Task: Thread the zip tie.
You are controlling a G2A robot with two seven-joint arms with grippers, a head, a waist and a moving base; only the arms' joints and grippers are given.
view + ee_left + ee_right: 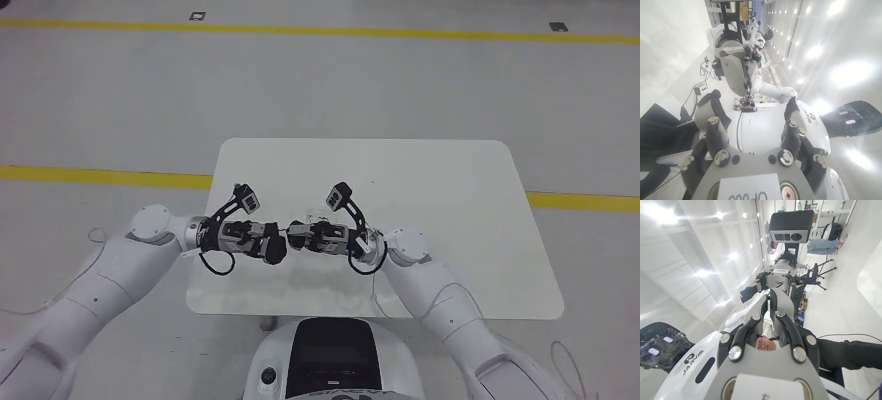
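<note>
A white, round-cornered table (450,200) stands on a pale grey floor (300,90) marked with yellow lines (400,33). Over the table's near half the two arms meet from either side. The left claw (281,243) and the right claw (300,238) face each other tip to tip, just apart, both held above the tabletop.

In the left wrist view the left claw's fingers (715,106) stand wide apart. The right claw sits ahead of that gap and a little to the left, just beyond the fingertips.

The right claw's fingers (783,306) are pressed together. What looks to be the zip tie (748,93), a thin dark strip, sticks out of their tips. It is pinched at one end by the right claw and points toward the mouth of the left claw. Whether its free end touches either left finger cannot be told.

From the right wrist view the left claw lies directly ahead of the right claw's tips, its dark fingers splayed to either side.

A black camera bracket (243,198) rises behind the left claw, and another like it (341,194) rises behind the right claw.
</note>
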